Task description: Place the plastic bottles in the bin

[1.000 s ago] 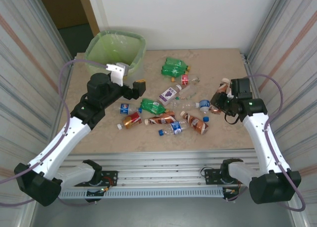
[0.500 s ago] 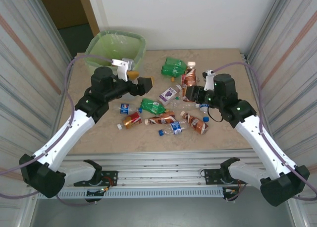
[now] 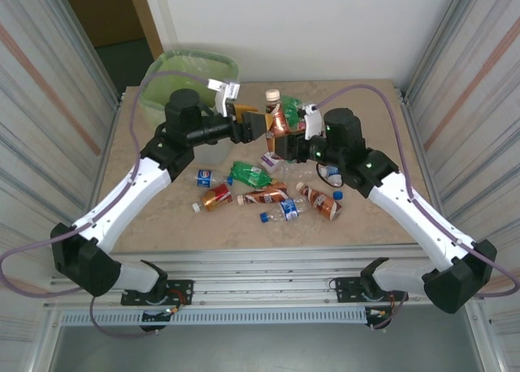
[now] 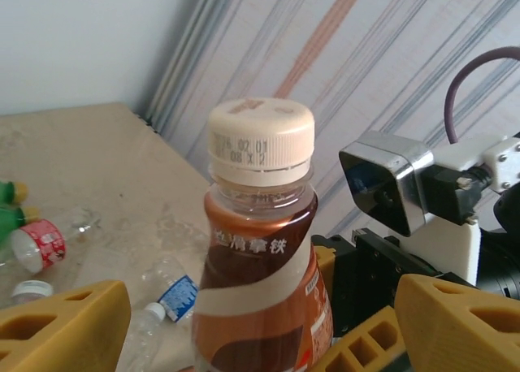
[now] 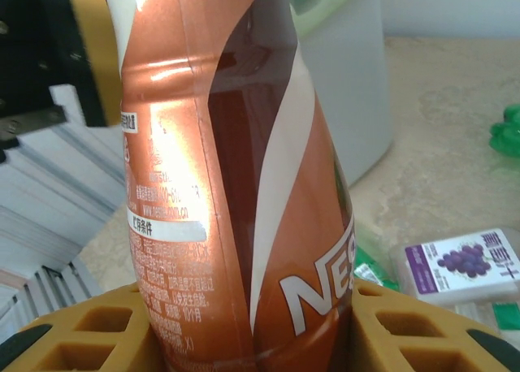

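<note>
Nearest us, the loose bottles (image 3: 264,196) lie scattered on the table (image 3: 366,218), beneath and short of both grippers. Above them our right gripper (image 5: 252,331) clamps a brown bottle (image 4: 260,250) low on its body, cap up. Our left gripper (image 4: 260,323) stands wide, its fingers (image 4: 65,327) on either side of that bottle, not touching. The bin (image 3: 175,63) sits farther out, behind the left gripper's wrist.

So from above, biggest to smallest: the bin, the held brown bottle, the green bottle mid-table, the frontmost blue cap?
1. bin
2-3. brown bottle and green bottle: alike, and the brown one is up nearer the camera, so unranked
4. blue cap
</note>
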Motion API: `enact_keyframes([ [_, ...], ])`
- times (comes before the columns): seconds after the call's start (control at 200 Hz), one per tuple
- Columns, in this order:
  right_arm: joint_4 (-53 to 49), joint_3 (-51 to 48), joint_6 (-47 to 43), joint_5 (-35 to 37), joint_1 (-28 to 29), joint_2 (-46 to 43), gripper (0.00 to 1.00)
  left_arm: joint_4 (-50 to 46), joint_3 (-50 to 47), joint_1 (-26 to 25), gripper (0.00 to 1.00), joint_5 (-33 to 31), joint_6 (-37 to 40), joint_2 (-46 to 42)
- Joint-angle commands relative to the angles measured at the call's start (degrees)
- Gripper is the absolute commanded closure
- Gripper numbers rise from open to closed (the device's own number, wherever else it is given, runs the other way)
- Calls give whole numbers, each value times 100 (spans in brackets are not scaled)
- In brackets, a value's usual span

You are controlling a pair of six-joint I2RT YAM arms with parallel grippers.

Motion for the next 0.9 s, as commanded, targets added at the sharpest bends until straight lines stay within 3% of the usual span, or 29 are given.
enact_keyframes([
  [0.0,285,249,-226,-190,141,113,56,437,237,-73,18,403,-299,96],
  [0.205,304,355,-269,-291,284,297,55,644,232,-86,29,318,-515,248],
  [0.416,230,367,-270,-159,329,315,50,625,222,-59,65,169,-526,263],
  [0.481,212,359,-254,-72,327,300,43,599,226,-18,74,166,-525,250],
  [0.526,190,359,-239,22,327,269,33,587,253,17,79,169,-524,242],
  [0.696,-5,289,-192,471,329,86,0,146,630,185,87,115,-127,173],
  [0.892,-70,-54,-82,1038,322,-461,2,-691,1368,466,87,-424,790,87],
])
